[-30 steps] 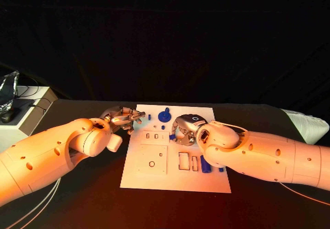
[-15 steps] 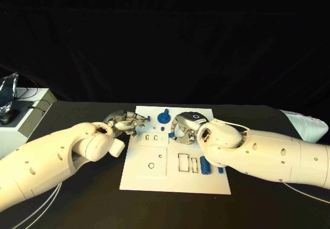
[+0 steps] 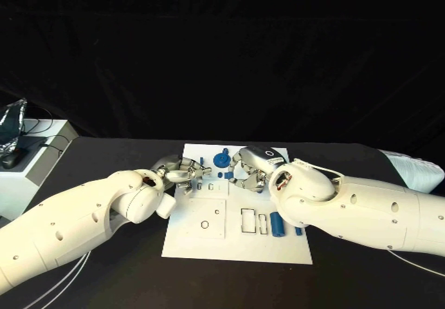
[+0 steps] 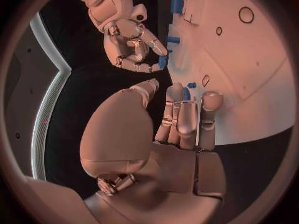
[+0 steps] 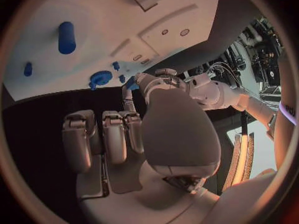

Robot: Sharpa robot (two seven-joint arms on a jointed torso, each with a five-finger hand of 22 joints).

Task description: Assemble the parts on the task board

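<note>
The white task board (image 3: 211,238) lies in the middle of the table. My left hand (image 3: 182,171) reaches over the board's far left edge, fingers stretched out side by side (image 4: 184,115). Their tips are at a small blue peg (image 4: 187,90) on the board, and I see nothing in the palm. My right hand (image 3: 250,170) hovers over the board's far part with its fingers curled (image 4: 132,41), pinching a small blue part (image 4: 163,61). A blue gear (image 3: 222,158) stands between the hands. A blue cylinder (image 3: 277,222) lies near the right edge.
A white box (image 3: 33,158) with cables stands at the table's left end. A pale padded object (image 3: 415,168) lies at the right end. The board has empty slots (image 3: 249,219) and a ring mark (image 3: 204,224) on its near half. Another small blue piece (image 3: 298,228) lies beside the cylinder.
My left hand has moved right, from beside the board to over its far left edge. My right hand has shifted slightly away from me with the blue part.
</note>
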